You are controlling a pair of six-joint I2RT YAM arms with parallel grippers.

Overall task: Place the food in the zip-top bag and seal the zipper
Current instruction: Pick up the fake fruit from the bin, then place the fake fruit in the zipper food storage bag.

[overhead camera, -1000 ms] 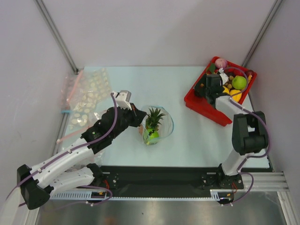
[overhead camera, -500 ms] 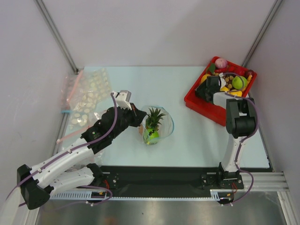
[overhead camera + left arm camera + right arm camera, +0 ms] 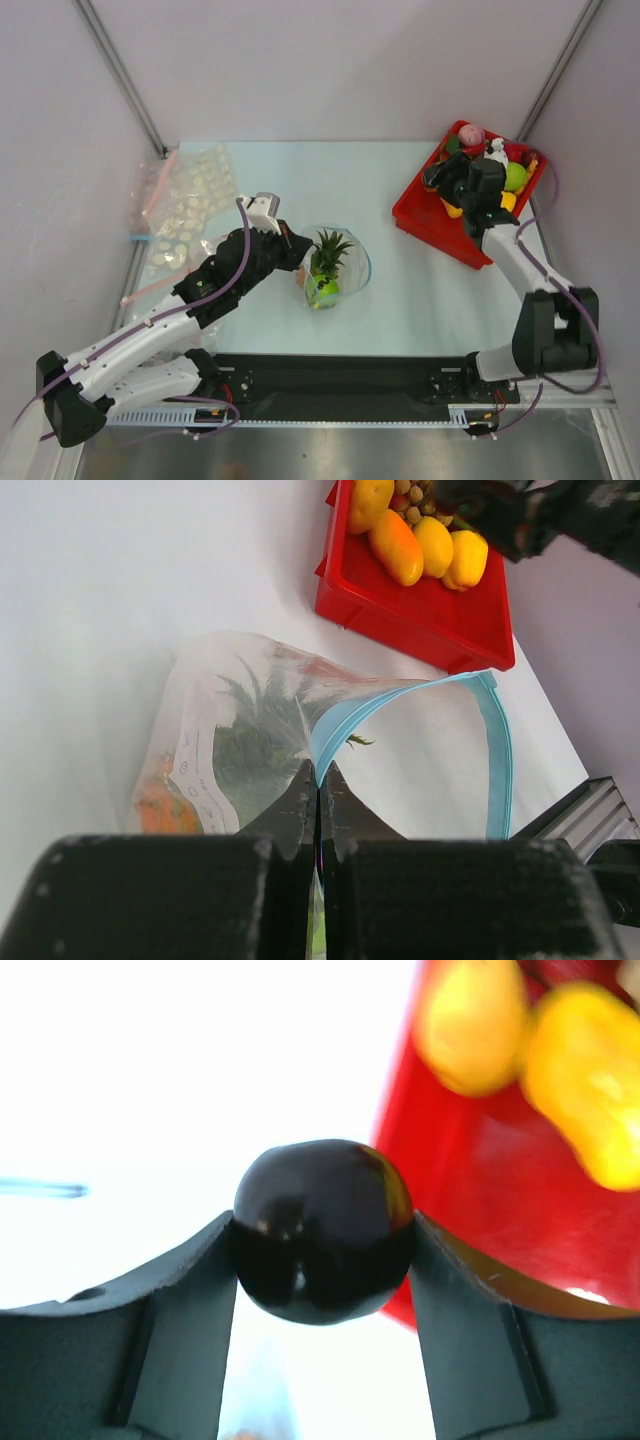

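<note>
The clear zip-top bag (image 3: 350, 268) lies mid-table, its light-blue zipper (image 3: 497, 750) bowed open. Inside are the orange pineapple with green leaves (image 3: 328, 252) and a green round fruit (image 3: 322, 291). My left gripper (image 3: 298, 252) is shut on the bag's mouth edge; in the left wrist view the closed fingertips (image 3: 319, 780) pinch the blue strip. My right gripper (image 3: 437, 178) is over the left edge of the red tray (image 3: 425, 225) and is shut on a dark, glossy round piece (image 3: 322, 1228). Yellow pieces (image 3: 470, 1020) lie in the tray.
The red tray at the back right also shows in the left wrist view (image 3: 420, 620) and holds several more toy foods. A pile of clear bags with pink strips (image 3: 185, 205) lies at the far left. Metal frame posts stand at both back corners.
My right arm has swung round and its gripper has come up over the tray's left edge with the dark piece. The left arm and the bag have not moved.
</note>
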